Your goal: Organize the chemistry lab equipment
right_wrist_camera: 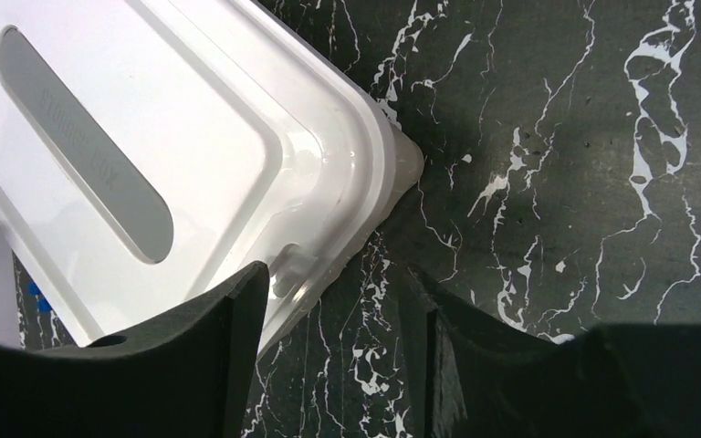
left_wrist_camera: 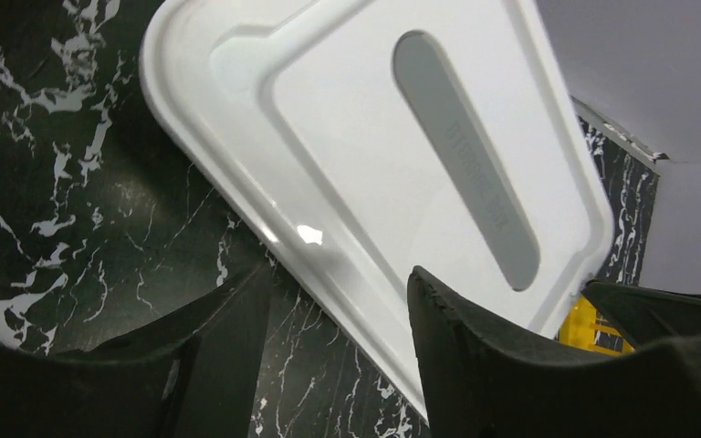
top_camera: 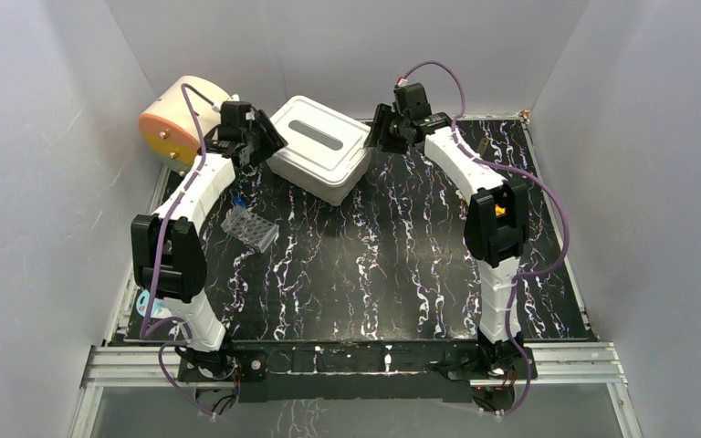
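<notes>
A white lidded storage box point(top_camera: 319, 146) with a grey handle strip lies at the back middle of the black marbled table. My left gripper point(top_camera: 260, 137) stands open at its left end. In the left wrist view the lid's edge point(left_wrist_camera: 329, 265) runs between the fingers point(left_wrist_camera: 475, 347), which are apart from it. At the box's right end my right gripper point(top_camera: 385, 132) is open, and the box corner point(right_wrist_camera: 329, 246) sits by its left finger point(right_wrist_camera: 228, 338). A clear gridded rack point(top_camera: 251, 228) lies by the left arm, with a small blue piece point(top_camera: 237, 201) beside it. The other lab equipment shows in part by the right arm.
A big cream cylinder with an orange face point(top_camera: 178, 119) stands at the back left corner. Grey walls close in the table on three sides. A pale blue item point(top_camera: 151, 301) lies just inside the mat's left edge. Blue caps point(right_wrist_camera: 36, 297) peek past the box.
</notes>
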### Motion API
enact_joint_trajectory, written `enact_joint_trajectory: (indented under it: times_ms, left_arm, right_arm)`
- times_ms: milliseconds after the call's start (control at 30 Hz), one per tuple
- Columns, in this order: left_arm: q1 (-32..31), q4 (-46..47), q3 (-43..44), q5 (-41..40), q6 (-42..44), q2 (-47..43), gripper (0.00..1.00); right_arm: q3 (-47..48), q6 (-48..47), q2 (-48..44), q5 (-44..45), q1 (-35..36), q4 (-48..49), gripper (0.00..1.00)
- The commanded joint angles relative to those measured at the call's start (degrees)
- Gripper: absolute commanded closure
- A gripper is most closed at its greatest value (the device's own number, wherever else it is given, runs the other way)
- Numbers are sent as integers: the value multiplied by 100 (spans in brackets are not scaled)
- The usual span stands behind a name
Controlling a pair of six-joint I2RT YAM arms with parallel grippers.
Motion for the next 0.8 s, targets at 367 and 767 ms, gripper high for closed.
enact_joint_trajectory:
  times_ms: [367,767]
  left_arm:
    - [42,-51,619,903,810,125,40]
    - [42,-1091,975,157,754,667,45]
  right_arm:
    - [487,-374,-51,-528,65,-86,32]
    - [936,-272,510,843,300,-1088,41]
